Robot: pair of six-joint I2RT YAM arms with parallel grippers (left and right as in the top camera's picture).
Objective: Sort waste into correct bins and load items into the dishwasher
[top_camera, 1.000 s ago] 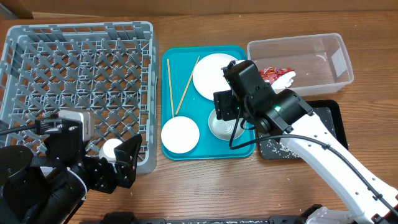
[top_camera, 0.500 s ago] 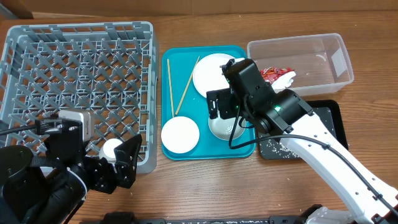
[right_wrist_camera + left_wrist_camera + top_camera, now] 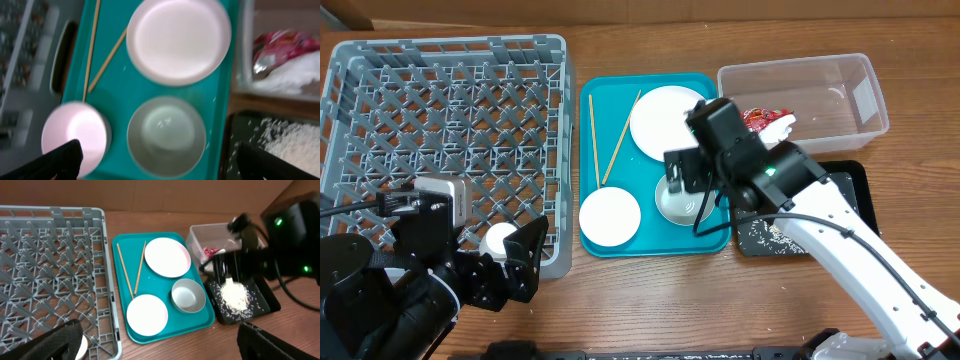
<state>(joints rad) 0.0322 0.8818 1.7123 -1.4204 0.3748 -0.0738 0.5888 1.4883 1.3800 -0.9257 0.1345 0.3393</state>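
On the teal tray [image 3: 595, 95] lie a large white plate [image 3: 658, 118], a smaller white plate [image 3: 609, 216], a small round bowl [image 3: 678, 207] and two wooden chopsticks [image 3: 590, 135]. My right gripper [image 3: 685, 182] is open and empty, hovering over the bowl [image 3: 166, 136], which sits well below its fingers [image 3: 161, 161]. The red-and-white wrapper [image 3: 765, 122] lies in the clear tub [image 3: 820, 70]. The rice heap [image 3: 234, 294] sits in the black tray [image 3: 850, 185]. My left gripper [image 3: 510, 258] is open and empty at the grey dish rack's [image 3: 440, 120] near right corner.
The dish rack fills the table's left side, with the teal tray just right of it. The clear tub stands at the back right, with the black tray in front of it. My right arm crosses over the black tray. Bare wood runs along the front edge.
My right gripper has shifted slightly left and then back over the bowl. The left arm and all objects have not moved.
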